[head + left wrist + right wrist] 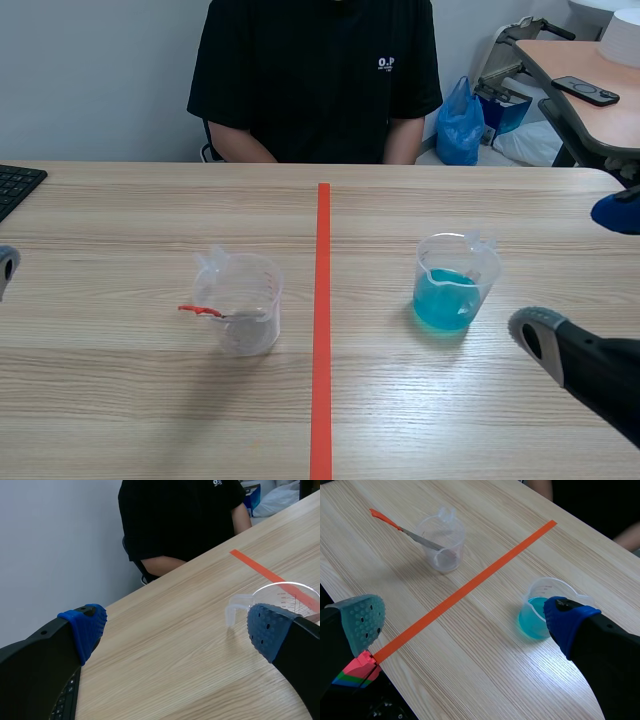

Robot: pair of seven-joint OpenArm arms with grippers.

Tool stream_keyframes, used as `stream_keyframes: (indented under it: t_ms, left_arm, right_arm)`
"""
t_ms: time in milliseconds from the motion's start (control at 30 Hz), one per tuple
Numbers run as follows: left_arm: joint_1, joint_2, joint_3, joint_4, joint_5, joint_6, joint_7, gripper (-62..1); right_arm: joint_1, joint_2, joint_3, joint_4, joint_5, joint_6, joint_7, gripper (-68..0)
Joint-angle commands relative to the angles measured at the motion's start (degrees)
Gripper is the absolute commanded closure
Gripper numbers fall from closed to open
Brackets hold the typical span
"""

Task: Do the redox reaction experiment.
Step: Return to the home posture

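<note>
Wooden table (120,400), one person (315,80) seated across: two cups flank one orange tape line (322,330), a clear cup (243,305) holding one red-handled spatula (203,311) and a blue-liquid cup (455,285). The left gripper (176,630) and right gripper (465,622) gape wide, grasping and touching nothing. From the scene camera, the blue-liquid cup sits at the right gripper's ten o'clock and the clear cup at the left gripper's three o'clock.

Table (120,400): pale wood, fine grain.
Tape line (322,330): orange-red.
Cup left of tape line (255,285): clear; stick (409,531) in it grey, red-tipped.
Cup right of tape line (482,262): clear; liquid (445,300) turquoise.
Shirt (310,80): black, small white print.
Right gripper (465,617) pads (362,620): grey-green and blue, dotted.
</note>
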Motion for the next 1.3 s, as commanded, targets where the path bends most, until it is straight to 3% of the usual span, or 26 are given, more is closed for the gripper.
stream_keyframes:
  t_ms: [0,1267]
  left_arm:
    - [-0.07,-0.17,-0.24,0.39,-0.39,0.26,-1.01,-60.4]
    - [-1.97,-0.33,-0.24,0.39,-0.39,0.28,-2.71,-60.4]
  right_arm:
    - [0.70,0.33,0.13,0.55,0.61,0.17,0.85,-67.9]
    - [0.68,0.31,0.13,0.55,0.61,0.15,-0.39,-67.9]
